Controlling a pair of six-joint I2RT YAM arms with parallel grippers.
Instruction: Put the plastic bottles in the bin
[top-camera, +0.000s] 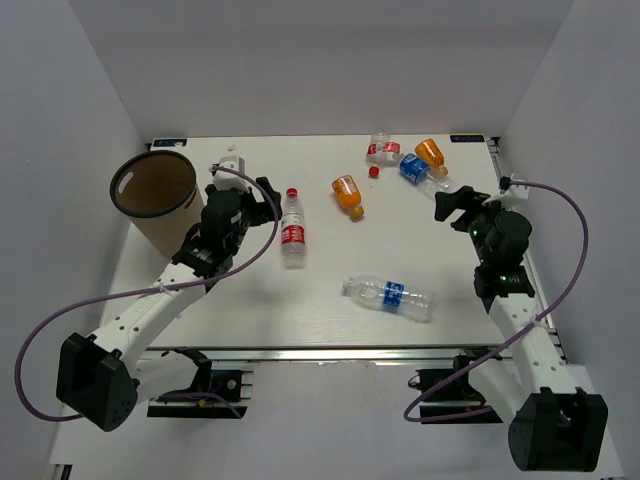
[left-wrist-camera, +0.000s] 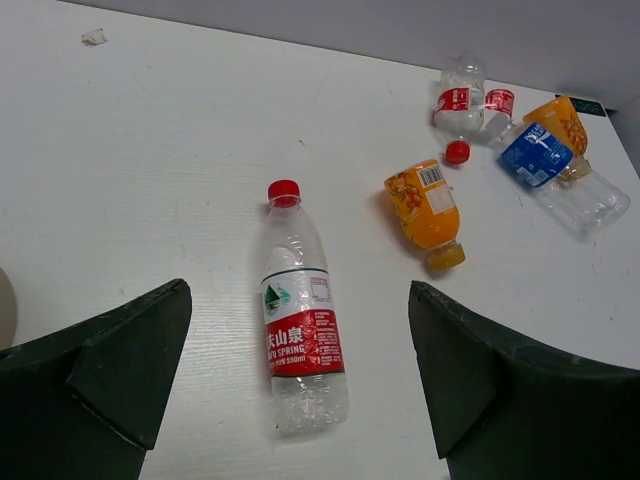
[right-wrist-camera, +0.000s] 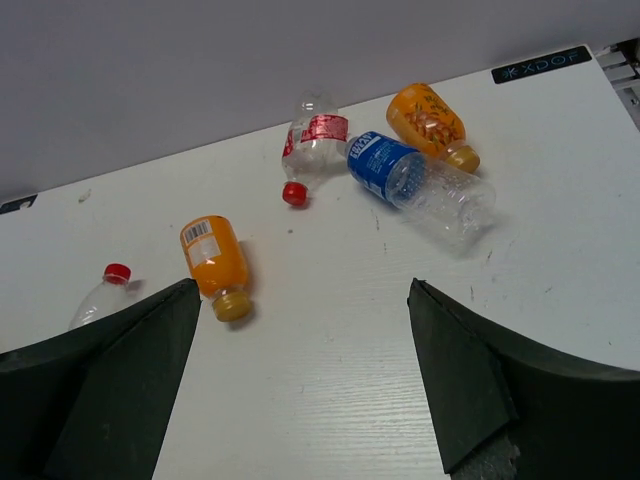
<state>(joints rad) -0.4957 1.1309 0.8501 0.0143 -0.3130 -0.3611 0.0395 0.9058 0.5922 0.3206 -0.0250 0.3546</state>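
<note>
Grey walls close off the white surface (top-camera: 330, 330) on its left, far and right sides; only the near edge, where my bases sit, is unwalled. Bare stretches at the middle and near left give both arms room. Six plastic bottles lie on their sides: two clear with red labels, two clear with blue labels, two stubby orange. One bin (top-camera: 153, 190) stands upright in the far left corner, just beside my left arm and apart from every bottle. My left gripper (top-camera: 268, 203) is spread wide and holds nothing; the nearest red-label bottle (top-camera: 292, 228) lies just ahead, in line with the gap between its fingers, cap toward the far wall. A lone orange bottle (top-camera: 347, 193) lies near mid-surface, and a blue-label bottle (top-camera: 390, 297) lies alone toward the near edge. My right gripper (top-camera: 457, 200) is likewise wide open and empty, facing a far-right cluster: a crumpled red-label bottle (top-camera: 381, 148), a second blue-label bottle (top-camera: 415, 170) and a second orange bottle (top-camera: 431, 153), crowded close together. A small white scrap (left-wrist-camera: 93, 37) lies by the far edge
</note>
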